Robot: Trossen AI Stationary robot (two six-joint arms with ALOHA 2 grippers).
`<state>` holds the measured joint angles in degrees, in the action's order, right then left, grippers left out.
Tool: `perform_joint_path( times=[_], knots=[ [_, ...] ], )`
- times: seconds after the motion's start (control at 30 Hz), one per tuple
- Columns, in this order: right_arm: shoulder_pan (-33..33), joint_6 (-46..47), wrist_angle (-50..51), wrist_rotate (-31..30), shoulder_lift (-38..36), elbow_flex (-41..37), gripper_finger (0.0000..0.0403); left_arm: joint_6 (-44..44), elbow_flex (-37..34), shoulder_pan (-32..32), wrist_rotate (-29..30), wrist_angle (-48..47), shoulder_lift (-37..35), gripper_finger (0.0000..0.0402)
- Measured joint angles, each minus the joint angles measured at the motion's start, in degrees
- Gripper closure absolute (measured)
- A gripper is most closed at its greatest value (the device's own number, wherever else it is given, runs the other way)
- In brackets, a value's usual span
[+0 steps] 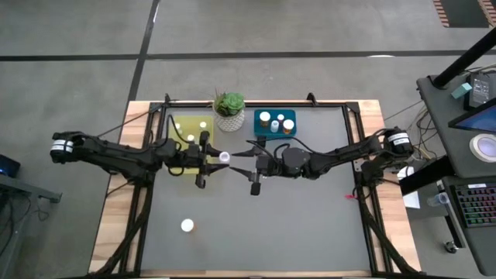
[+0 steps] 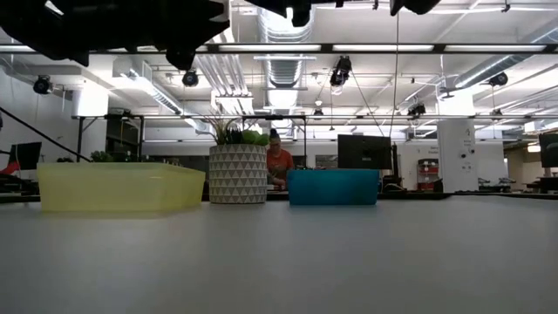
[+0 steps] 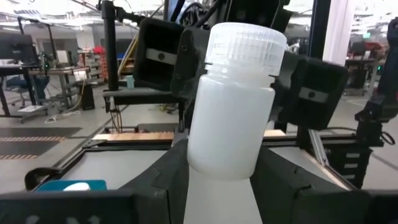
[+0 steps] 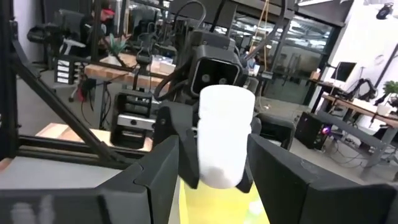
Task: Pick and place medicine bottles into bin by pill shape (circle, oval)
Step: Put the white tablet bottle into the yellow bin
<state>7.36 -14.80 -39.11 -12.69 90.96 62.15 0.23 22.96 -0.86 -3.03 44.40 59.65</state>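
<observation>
The left end effector [image 1: 208, 157] is clamped on a white bottle [image 3: 231, 106] held up in the air over the middle of the desk [image 1: 310, 225], and the right end effector [image 1: 246, 159] faces it with its two fingers spread on either side of the bottle's cap end, not squeezing it, so this looks like a hand-off. A little past them, the yellow bin [image 1: 180, 130] behind the left end effector holds a few bottles and the blue bin [image 1: 260, 116] behind the right one holds four. One more bottle [image 1: 187, 225] stands alone on the desk, well away on the front side, so I think most of the sorting is done and two bottles are left.
</observation>
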Motion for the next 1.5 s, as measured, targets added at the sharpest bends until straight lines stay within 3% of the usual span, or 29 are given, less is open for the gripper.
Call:
perform_joint_path(
  times=[0.47, 1.33, 1.5],
  knots=[
    [-0.2, 1.9, 2.0, -1.0, 0.0, 0.1, 0.0230, -1.4, 0.0, 0.6, -1.0, 12.0, 8.3, 0.0280],
    [-0.4, 4.8, 2.4, -0.9, 0.0, 0.1, 0.0232, -1.4, 0.0, 0.6, -1.1, 19.8, 13.7, 0.0281],
    [-0.4, 4.7, 2.5, -0.9, 0.0, 0.1, 0.0251, -1.4, 0.0, 0.6, -1.1, 19.9, 13.6, 0.0281]
  ],
)
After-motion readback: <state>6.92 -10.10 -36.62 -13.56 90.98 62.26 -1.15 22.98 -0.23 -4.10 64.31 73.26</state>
